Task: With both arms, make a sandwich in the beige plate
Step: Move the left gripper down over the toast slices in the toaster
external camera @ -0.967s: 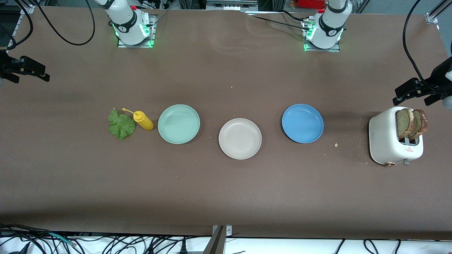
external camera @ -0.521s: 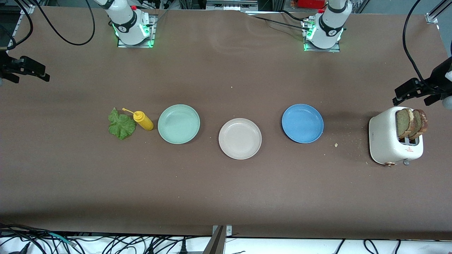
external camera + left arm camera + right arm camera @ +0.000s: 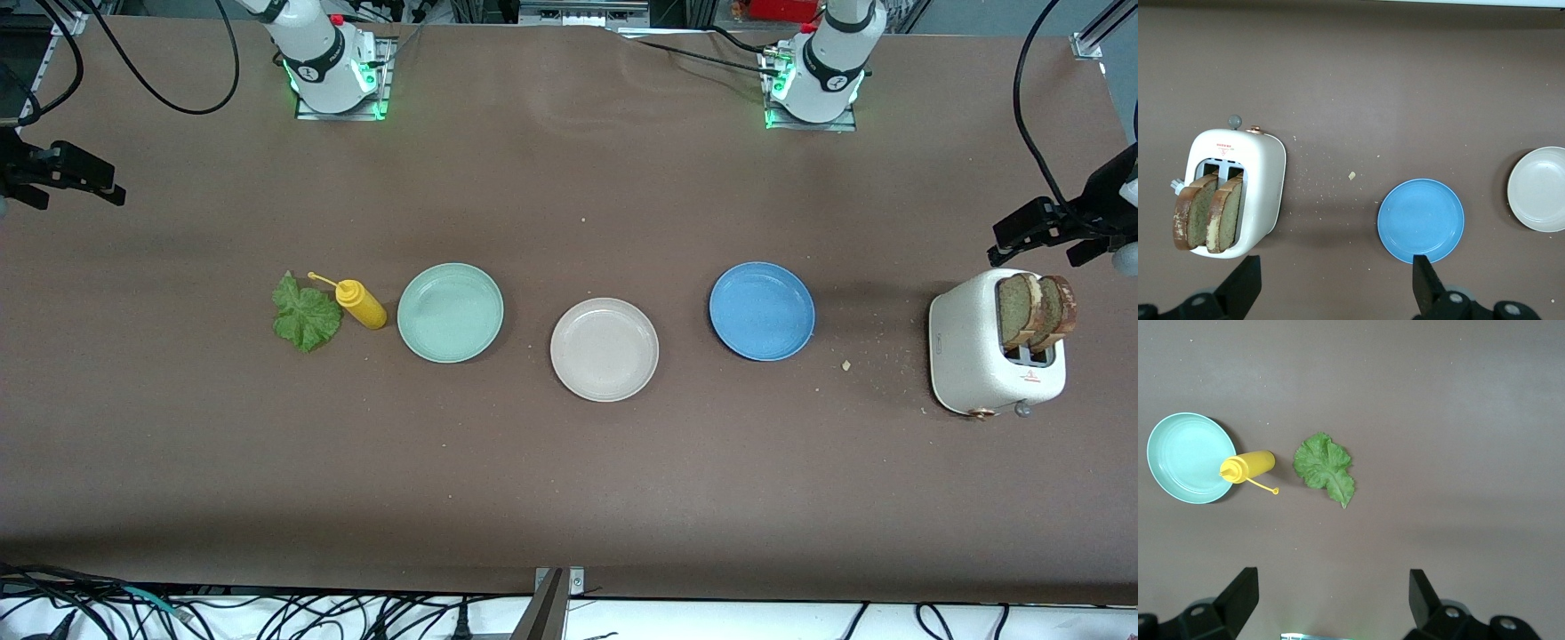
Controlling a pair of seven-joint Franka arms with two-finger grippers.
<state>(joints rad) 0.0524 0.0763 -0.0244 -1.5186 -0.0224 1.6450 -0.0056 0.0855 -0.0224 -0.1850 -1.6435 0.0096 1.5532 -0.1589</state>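
Note:
The beige plate [image 3: 605, 349] lies bare at the table's middle; its edge also shows in the left wrist view [image 3: 1541, 189]. Two brown bread slices [image 3: 1036, 309] stand in the white toaster [image 3: 978, 356] at the left arm's end, and show in the left wrist view [image 3: 1205, 213] too. The green lettuce leaf [image 3: 305, 313] lies flat toward the right arm's end, also in the right wrist view [image 3: 1325, 468]. My left gripper [image 3: 1335, 270] is open and empty, high over the toaster area [image 3: 1053, 238]. My right gripper [image 3: 1331, 580] is open and empty, high over the right arm's end [image 3: 53, 182].
A yellow mustard bottle [image 3: 360, 303] lies on its side between the lettuce and a mint-green plate [image 3: 450, 312]. A blue plate [image 3: 762, 311] lies between the beige plate and the toaster. Crumbs are scattered near the toaster.

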